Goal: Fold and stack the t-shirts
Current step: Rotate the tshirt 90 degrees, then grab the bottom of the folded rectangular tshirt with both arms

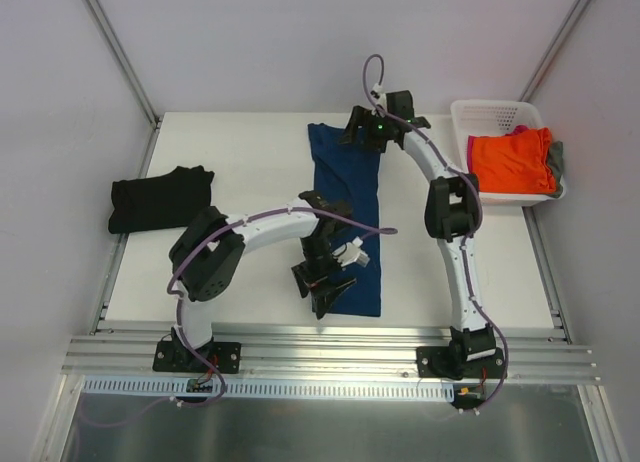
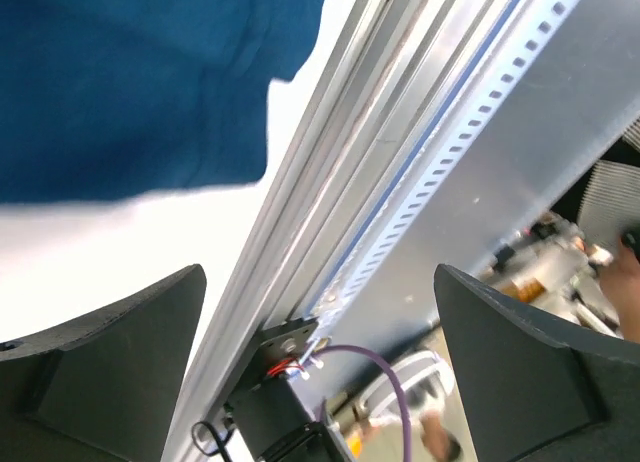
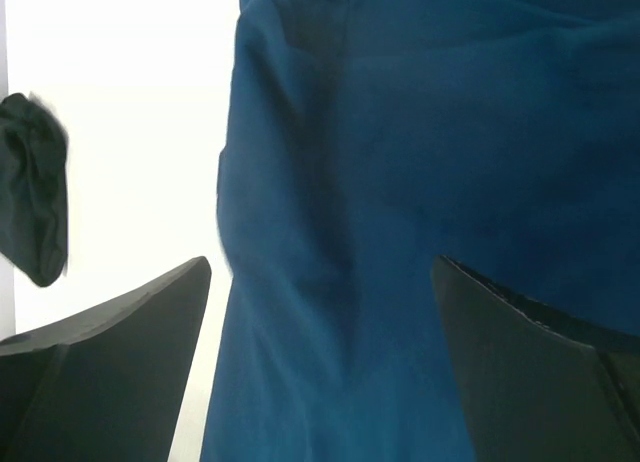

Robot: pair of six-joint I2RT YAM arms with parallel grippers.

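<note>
A navy blue t-shirt (image 1: 348, 187) lies folded into a long strip down the middle of the table; its print does not show. My left gripper (image 1: 325, 294) hangs open and empty over the strip's near end; the left wrist view shows that blue cloth (image 2: 130, 82) beside the table's front rail. My right gripper (image 1: 362, 132) is open and empty above the strip's far end, with blue cloth (image 3: 400, 182) filling its wrist view. A folded black t-shirt (image 1: 160, 198) lies at the table's left and shows in the right wrist view (image 3: 35, 202).
A white plastic basket (image 1: 500, 117) at the back right holds orange (image 1: 510, 160), pink and grey shirts. An aluminium rail (image 1: 330, 352) runs along the table's near edge, with both arm bases on it. Enclosure walls stand to the left, right and back.
</note>
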